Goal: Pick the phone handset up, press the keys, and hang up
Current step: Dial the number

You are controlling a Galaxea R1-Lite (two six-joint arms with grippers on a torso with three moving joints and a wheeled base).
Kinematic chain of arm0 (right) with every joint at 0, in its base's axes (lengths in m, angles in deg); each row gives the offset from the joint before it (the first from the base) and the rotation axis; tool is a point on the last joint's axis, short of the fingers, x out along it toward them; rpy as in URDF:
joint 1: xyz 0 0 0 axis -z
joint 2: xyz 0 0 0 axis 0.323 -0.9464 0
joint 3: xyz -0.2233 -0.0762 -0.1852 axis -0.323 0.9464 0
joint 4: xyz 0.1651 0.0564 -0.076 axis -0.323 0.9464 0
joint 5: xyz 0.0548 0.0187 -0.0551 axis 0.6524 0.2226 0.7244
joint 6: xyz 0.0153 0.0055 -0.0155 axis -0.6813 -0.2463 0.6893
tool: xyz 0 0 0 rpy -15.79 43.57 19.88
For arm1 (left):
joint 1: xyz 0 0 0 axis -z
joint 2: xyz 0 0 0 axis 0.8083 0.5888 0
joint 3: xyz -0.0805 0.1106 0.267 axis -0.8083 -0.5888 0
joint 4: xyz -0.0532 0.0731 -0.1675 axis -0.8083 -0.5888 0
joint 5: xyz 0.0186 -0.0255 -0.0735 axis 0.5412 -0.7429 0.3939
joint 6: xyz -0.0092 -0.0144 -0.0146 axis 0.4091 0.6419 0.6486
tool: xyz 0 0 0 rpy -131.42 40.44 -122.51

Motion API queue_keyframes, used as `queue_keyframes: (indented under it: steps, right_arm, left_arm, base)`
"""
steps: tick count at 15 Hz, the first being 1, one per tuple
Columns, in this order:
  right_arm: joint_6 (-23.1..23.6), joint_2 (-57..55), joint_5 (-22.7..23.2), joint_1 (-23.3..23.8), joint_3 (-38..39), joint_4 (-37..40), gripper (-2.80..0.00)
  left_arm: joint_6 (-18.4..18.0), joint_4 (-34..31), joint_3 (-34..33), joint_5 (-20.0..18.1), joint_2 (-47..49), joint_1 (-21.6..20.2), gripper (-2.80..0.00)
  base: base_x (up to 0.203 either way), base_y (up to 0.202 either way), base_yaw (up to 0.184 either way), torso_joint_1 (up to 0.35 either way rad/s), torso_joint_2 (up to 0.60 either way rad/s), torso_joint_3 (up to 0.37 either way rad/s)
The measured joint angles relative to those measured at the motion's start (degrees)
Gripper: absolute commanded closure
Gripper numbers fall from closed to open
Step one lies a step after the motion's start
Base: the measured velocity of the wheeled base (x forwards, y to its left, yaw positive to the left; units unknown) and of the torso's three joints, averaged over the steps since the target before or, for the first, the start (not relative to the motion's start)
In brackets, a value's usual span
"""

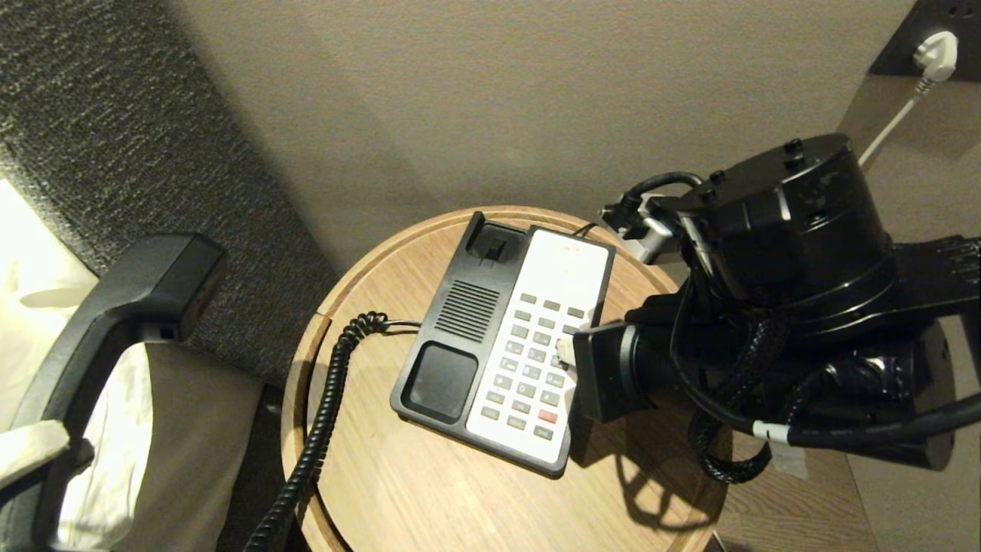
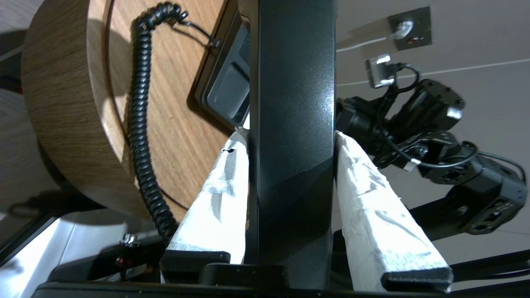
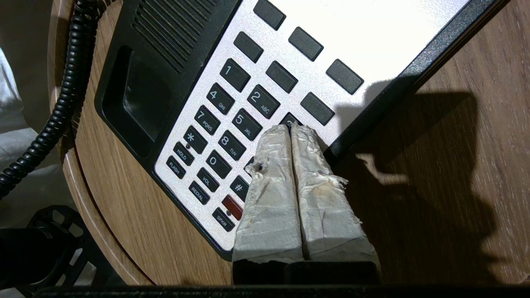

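At far left, the left hand (image 2: 290, 138) pinches the phone handset (image 1: 115, 307) off the desk (image 1: 429, 491), its long axis upright. At right, the right hand (image 3: 290, 129), fingers pressed together, tips the keys (image 1: 529, 360), nearest them.

Keys (image 3: 232, 124) legends: 1; 2 ABC; 4 GHI; 5 JKL; 7 PQRS; 8 TUV; 0; *; # | small lower keys: HOLD; FLASH; VOL; REDIAL; SPKR | upper blank keys: no legend | remaining digits hidden.
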Motion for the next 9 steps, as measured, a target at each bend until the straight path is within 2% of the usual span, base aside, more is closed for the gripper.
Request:
queue_keyframes:
  steps: [9]
  right_arm:
    - [0.0,1.2,0.2,-0.9,-3.3,1.2,0.0]
  left_arm:
    - [0.0,0.0,-0.2,0.1,-0.1,0.0,0.0]
  base:
    - [0.0,0.0,0.0,0.0,0.0,0.0]
